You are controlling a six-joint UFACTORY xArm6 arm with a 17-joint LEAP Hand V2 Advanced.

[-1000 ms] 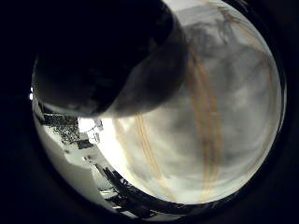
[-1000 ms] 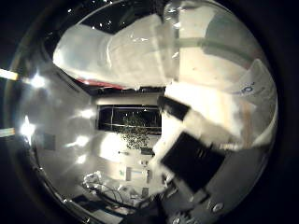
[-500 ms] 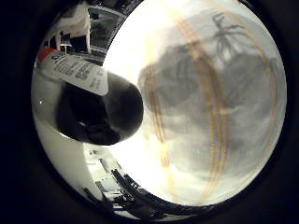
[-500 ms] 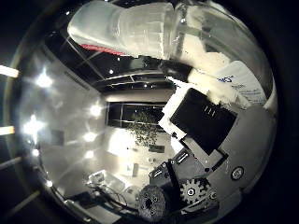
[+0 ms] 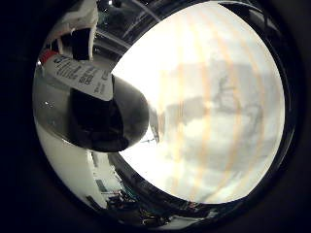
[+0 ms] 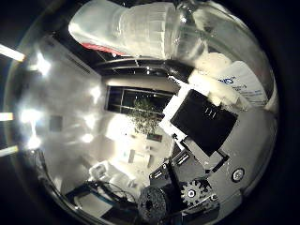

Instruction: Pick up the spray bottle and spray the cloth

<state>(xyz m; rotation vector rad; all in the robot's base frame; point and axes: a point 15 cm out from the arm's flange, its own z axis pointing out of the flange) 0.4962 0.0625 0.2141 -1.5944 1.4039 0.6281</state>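
Observation:
The spray bottle is close against my palm. Its white ribbed spray head (image 6: pixel 136 28) and clear neck show in the thumb side view, with a white label beside them. The little finger side view shows its dark rounded body (image 5: pixel 104 116) with the printed label. My right hand (image 6: pixel 201 136) is curled round the bottle, its black and white finger parts and gears lying across it. A pale cloth (image 5: pixel 209 121) with faint orange stripes fills the view beyond the bottle, some way off from the palm. A soft shadow (image 5: pixel 228 102) lies on it.
The thumb side view looks out into a room with bright ceiling lights, a dark window and a plant (image 6: pixel 145 112). Desks and clutter (image 5: pixel 141 204) show past the cloth's edge. A white hand part (image 5: pixel 82 19) sits beside the bottle's label.
Both views have shifted with the hand. The bottle body covers less of the little finger side view, the shadow on the cloth is smaller and fainter, and more finger gears show.

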